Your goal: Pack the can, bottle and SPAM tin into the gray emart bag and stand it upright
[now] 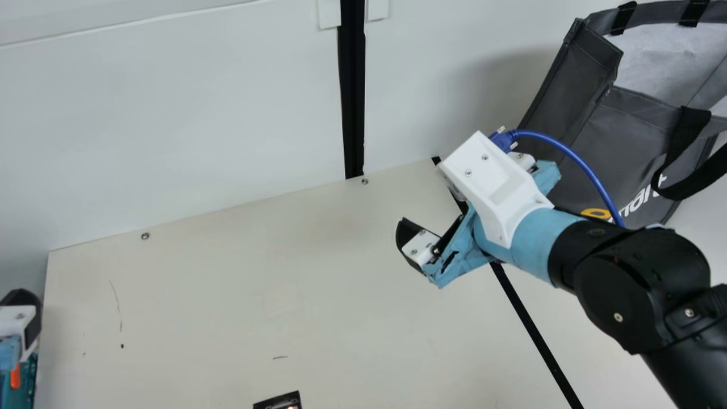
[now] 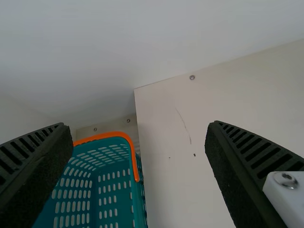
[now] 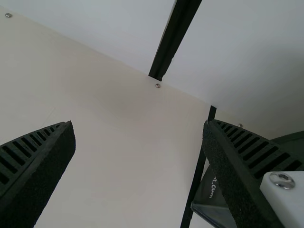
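The gray emart bag [image 1: 602, 128] stands at the right back with its mouth up, pale lining and black handles showing. Beside its left side, over the table, is my right gripper [image 1: 429, 205], fingers spread. In the right wrist view that gripper [image 3: 139, 126] is open with nothing between its fingers, and part of the gray bag [image 3: 209, 192] lies beyond one finger. My left gripper [image 1: 21, 324] is partly in the main view at the left edge. The left wrist view has this gripper [image 2: 136, 126] open and empty, near the teal basket.
A teal basket [image 2: 107, 197] with an orange rim [image 2: 107, 136] is beside the table's left edge. A small dark printed item [image 1: 279, 401] is cut off at the main view's bottom. The white wall with a black post [image 1: 352, 96] borders the cream table [image 1: 238, 284].
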